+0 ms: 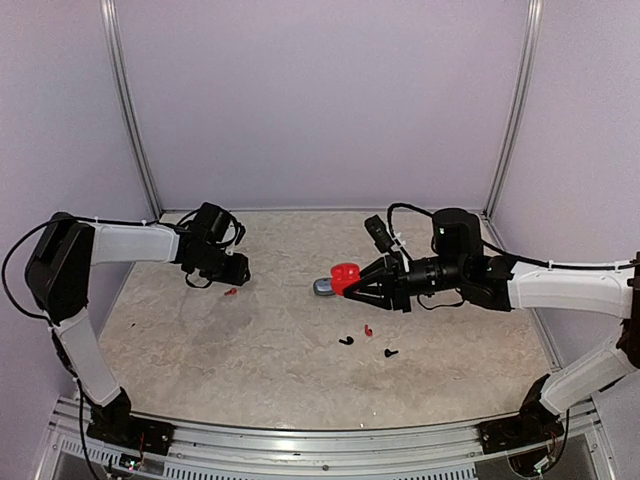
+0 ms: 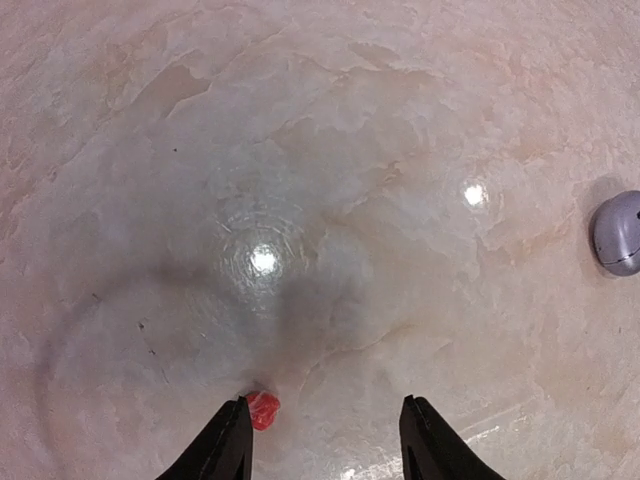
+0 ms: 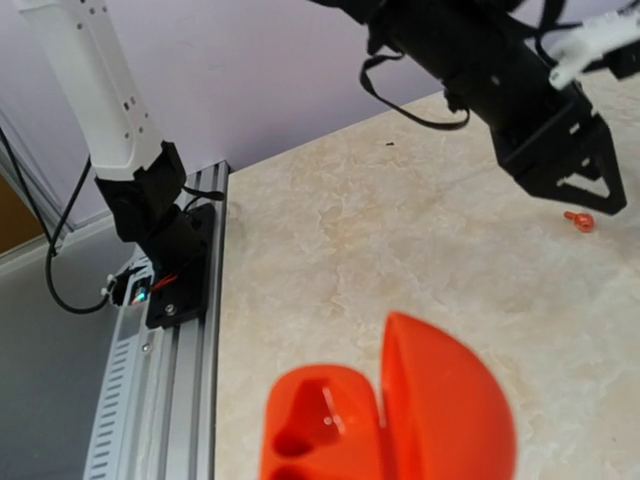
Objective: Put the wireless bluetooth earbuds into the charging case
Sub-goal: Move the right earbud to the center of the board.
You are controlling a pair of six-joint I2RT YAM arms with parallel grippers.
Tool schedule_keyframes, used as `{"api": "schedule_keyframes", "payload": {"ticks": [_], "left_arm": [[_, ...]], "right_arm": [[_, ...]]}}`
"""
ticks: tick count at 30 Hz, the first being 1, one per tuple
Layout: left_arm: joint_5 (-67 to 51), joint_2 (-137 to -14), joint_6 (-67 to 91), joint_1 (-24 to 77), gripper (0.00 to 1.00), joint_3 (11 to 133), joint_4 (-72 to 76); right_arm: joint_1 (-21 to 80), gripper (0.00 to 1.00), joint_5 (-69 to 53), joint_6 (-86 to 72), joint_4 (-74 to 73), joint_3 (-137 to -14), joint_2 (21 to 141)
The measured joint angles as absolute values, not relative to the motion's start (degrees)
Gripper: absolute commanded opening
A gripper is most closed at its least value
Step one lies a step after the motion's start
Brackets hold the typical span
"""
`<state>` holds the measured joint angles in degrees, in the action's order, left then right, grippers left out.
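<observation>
— Toward the near rail, what's loose?
— Two black earbuds (image 1: 346, 340) and a red earbud (image 1: 368, 330), six o'clock from the right gripper (image 1: 350, 283).
— The arms?
— Right arm stretches high toward nine o'clock, jaws clamped on the open red case (image 1: 345, 272), a grey case (image 1: 322, 288) just beside. The left gripper (image 2: 325, 402) points down, jaws apart, a second red earbud (image 2: 263, 409) by one finger. Open marbled table (image 1: 200, 350) between them; lilac walls (image 1: 320, 100) at twelve.

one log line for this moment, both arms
left hand: open, at red earbud on table | right hand: shut on open red charging case | grey case: near red case
</observation>
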<state>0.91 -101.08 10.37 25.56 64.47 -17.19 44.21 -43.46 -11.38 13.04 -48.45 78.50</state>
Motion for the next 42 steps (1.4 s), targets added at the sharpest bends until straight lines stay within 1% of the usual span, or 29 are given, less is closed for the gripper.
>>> {"api": "schedule_keyframes", "payload": {"ticks": [6, 17, 19, 21, 24, 32, 38, 42], "left_arm": [[1.02, -106.37, 9.08, 25.43, 0.42, 67.18, -19.29], [3.95, -110.69, 6.81, 25.41, 0.39, 70.04, -21.98], [4.62, -111.22, 6.48, 25.43, 0.4, 70.17, -22.35], [5.34, -111.72, 6.28, 25.45, 0.43, 70.17, -22.7], [6.52, -111.92, 6.11, 25.54, 0.44, 70.17, -22.76], [8.43, -111.77, 6.09, 25.85, 0.43, 70.17, -23.27], [9.96, -110.69, 5.63, 25.85, 0.42, 70.13, -27.05], [9.98, -110.69, 4.91, 25.85, 0.37, 70.35, -28.82]], "right_arm": [[43.99, 0.1, -43.7, -11.33, 13.1, -47.24, 77.97], [43.94, 0.1, -44.77, -10.5, 13.15, -46.72, 77.06], [43.94, 0.1, -44.93, -10.31, 13.13, -46.7, 77.03], [43.94, 0.1, -45.04, -10.13, 13.15, -46.7, 77.01], [43.94, 0.1, -45.25, -10.07, 13.15, -46.65, 77.01], [43.92, 0.1, -45.65, -10.04, 13.13, -46.5, 76.99], [43.92, 0.1, -45.89, -10.04, 13.15, -46.48, 76.93], [43.9, 0.1, -46.11, -10.07, 13.21, -46.48, 76.93]]}}
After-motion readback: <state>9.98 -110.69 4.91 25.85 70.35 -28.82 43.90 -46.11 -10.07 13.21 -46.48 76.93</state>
